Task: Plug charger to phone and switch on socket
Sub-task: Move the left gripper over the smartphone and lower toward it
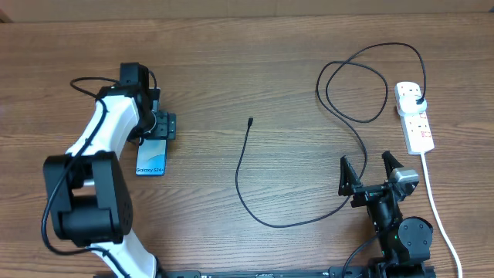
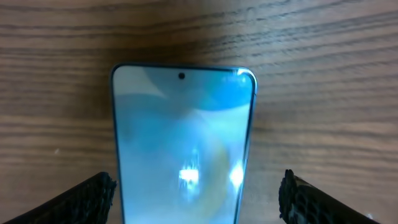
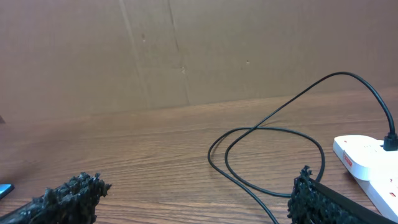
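Wood-grain table (image 1: 231,77), cardboard wall (image 3: 93,50) (creased), 1 phone (image 1: 150,161)

Even, bright indoor light; soft shadows on the tabletop (image 1: 255,62); white glare blurs the phone (image 2: 183,155) screen close up.

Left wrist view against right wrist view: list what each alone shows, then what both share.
Left wrist only: the phone close up, screen up, front camera hole visible. Right wrist only: the looping charger, the socket with a black plug in it, a cardboard wall. Both: the wooden table and open fingers at the bottom corners.
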`<state>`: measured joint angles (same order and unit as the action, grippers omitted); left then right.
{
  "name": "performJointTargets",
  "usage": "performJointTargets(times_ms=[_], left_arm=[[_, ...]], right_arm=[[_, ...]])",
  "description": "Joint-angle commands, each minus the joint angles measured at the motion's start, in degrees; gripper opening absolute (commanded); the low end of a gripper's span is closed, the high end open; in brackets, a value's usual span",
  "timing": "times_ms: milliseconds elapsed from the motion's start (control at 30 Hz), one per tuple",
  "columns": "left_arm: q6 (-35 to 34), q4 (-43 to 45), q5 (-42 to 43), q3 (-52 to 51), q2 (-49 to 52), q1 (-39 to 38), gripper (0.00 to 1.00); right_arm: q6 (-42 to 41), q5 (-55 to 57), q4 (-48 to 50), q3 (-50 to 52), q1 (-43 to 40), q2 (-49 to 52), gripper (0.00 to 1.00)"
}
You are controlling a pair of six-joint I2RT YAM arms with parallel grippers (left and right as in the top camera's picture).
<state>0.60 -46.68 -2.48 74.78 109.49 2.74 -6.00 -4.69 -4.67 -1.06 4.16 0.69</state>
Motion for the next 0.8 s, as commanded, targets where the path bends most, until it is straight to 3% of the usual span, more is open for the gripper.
performJointTargets(times_ms=[0,567,767], left_arm=[[0.1,1.5,-1.2,1.2,2.6,0.3,0.88],[-1.7,0.6,-5.6,1.2,5.6,0.2,0.97],[-2.1,-1.4,-5.4,0.9,5.6,0.2,0.95]], right_arm=[[0.1,-0.3,0.3,0.6,0.2,-0.5,1.0],[0.1,-0.3,0.3,0.6,0.2,-0.5,1.0],[0.1,-0.3,0.3,0.6,0.2,-0.5,1.0]])
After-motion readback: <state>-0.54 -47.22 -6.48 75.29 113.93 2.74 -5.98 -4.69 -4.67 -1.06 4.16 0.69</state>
